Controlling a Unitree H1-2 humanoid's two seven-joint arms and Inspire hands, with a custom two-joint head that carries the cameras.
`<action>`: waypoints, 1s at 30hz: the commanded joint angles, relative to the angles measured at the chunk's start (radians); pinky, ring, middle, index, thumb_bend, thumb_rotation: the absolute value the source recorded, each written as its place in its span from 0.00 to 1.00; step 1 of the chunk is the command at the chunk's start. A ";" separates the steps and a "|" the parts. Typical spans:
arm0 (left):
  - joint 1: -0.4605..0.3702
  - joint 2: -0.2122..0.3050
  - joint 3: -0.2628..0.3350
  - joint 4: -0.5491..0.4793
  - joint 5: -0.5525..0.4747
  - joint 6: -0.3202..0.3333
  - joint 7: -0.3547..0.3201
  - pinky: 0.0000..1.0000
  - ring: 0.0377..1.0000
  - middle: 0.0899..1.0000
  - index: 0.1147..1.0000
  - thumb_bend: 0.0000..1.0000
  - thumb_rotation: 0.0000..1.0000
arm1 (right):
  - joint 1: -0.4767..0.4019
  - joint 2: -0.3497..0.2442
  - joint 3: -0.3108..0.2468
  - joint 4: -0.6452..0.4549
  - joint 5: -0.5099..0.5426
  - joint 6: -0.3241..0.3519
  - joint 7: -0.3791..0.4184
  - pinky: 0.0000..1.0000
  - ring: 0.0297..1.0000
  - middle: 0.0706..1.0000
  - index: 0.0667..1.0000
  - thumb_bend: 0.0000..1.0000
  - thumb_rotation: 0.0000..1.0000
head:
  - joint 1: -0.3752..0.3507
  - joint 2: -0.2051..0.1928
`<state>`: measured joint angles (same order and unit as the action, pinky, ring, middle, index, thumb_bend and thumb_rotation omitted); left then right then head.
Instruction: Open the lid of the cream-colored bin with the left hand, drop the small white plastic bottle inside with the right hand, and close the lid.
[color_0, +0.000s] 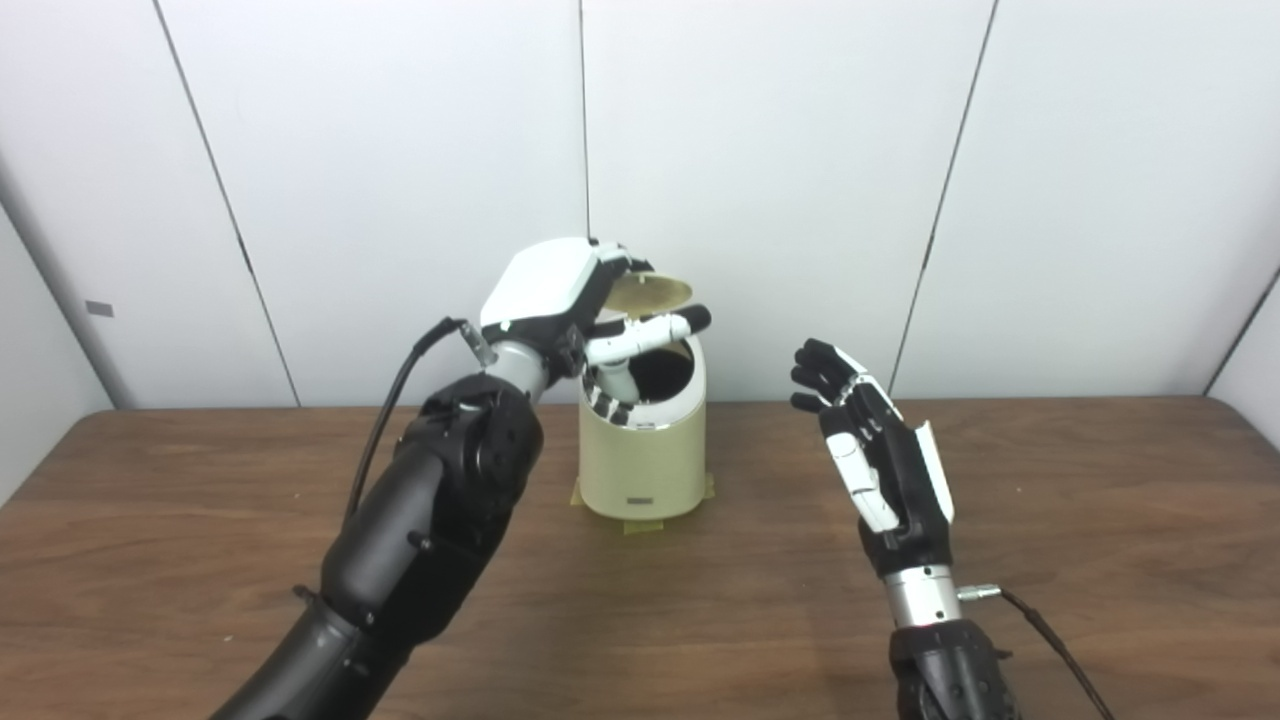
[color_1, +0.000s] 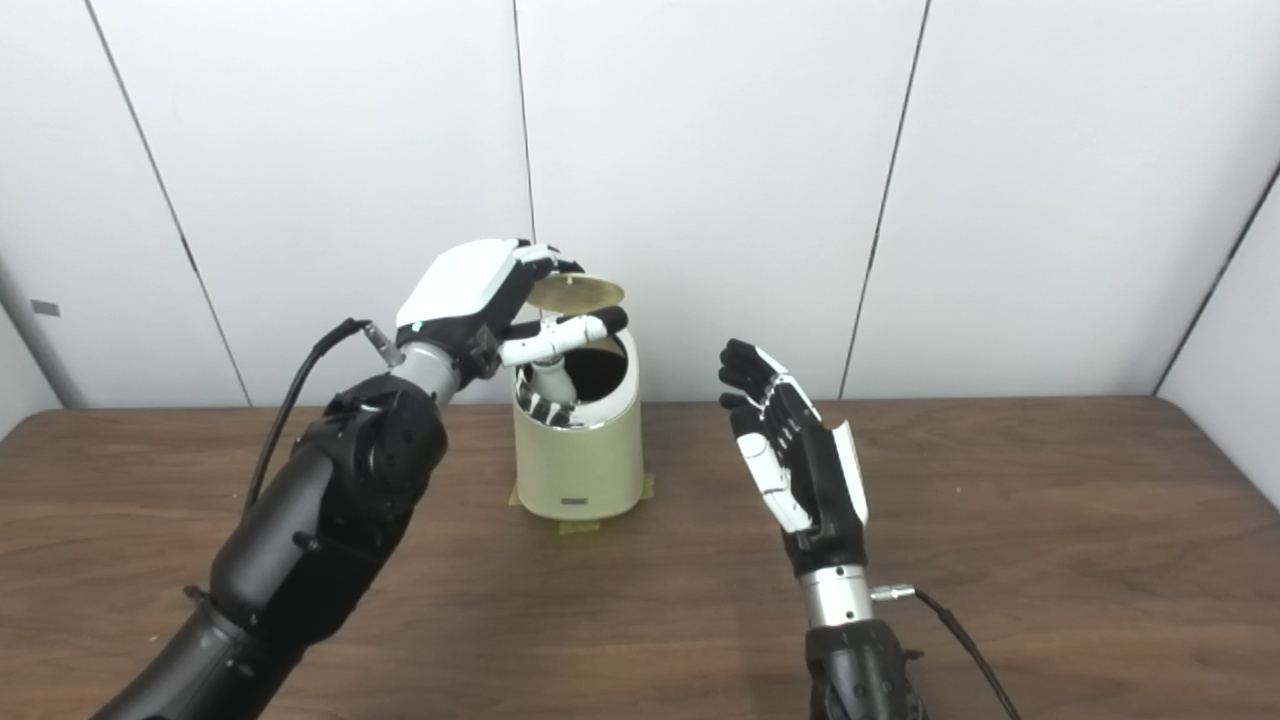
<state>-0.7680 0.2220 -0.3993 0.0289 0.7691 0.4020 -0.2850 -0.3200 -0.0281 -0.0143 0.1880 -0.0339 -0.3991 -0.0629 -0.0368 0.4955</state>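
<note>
The cream-colored bin (color_0: 640, 460) stands upright at the middle of the table, its dark mouth uncovered. Its round lid (color_0: 650, 292) is tipped up behind the mouth. My left hand (color_0: 550, 285) is above the bin's left rim, fingers curled over the lid's edge and holding it up, thumb (color_0: 650, 330) stretched across the opening. To the right of the bin, apart from it, my right hand (color_0: 880, 450) is raised, open, palm facing left and holding nothing. A small white bottle shows in the left part of the bin's mouth, and the rest of the bin's inside is too dark to make out.
Yellow tape (color_0: 645, 525) fixes the bin's base to the brown wooden table (color_0: 1050, 520). White wall panels stand close behind the bin. A black cable (color_0: 385, 420) loops off the left wrist, and another trails from the right wrist.
</note>
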 joint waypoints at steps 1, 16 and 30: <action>-0.034 0.014 0.013 -0.040 -0.003 -0.050 0.019 1.00 0.95 0.82 0.78 0.76 1.00 | -0.040 0.004 -0.007 -0.020 0.002 -0.023 -0.005 0.75 0.82 0.82 0.81 0.28 0.75 | -0.001 0.000; 0.077 0.013 0.016 -0.074 0.003 -0.085 0.000 1.00 0.93 0.80 0.78 0.75 1.00 | -0.036 0.008 -0.010 -0.039 0.000 -0.008 -0.006 0.74 0.81 0.81 0.80 0.30 0.74 | -0.008 0.010; 0.133 0.014 -0.022 -0.009 0.026 -0.088 -0.011 1.00 0.92 0.80 0.77 0.74 1.00 | -0.028 0.015 -0.032 -0.085 0.074 0.086 0.011 0.77 0.82 0.81 0.80 0.34 0.72 | -0.014 0.015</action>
<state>-0.6151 0.2328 -0.4150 -0.0013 0.7863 0.3233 -0.2843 -0.3195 -0.0135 -0.0439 0.1396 0.0306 -0.3127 -0.0581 -0.0491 0.5093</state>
